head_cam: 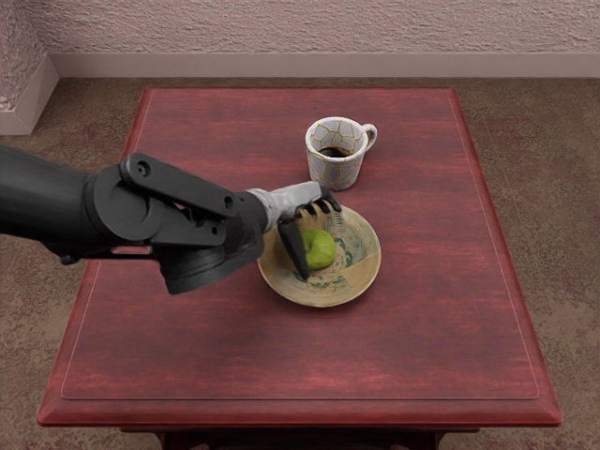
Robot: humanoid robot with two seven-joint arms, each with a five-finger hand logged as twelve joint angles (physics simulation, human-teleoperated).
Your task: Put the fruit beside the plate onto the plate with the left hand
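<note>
A green fruit (321,248) lies in the shallow tan plate (361,272) near the table's middle. My left hand (313,234) reaches in from the left and hovers over the plate's left half. Its thumb (297,253) runs down along the fruit's left side, while the other fingers (323,203) sit above the fruit's far side with a strip of plate showing between them and it. The hand is open and the fruit rests on the plate. The right arm is out of view.
A white cracked-pattern mug (336,152) holding dark liquid stands just behind the plate, close to my fingers. The red wooden table (281,356) has sloping edges all round. My bulky left forearm (178,225) covers the table's left-middle part.
</note>
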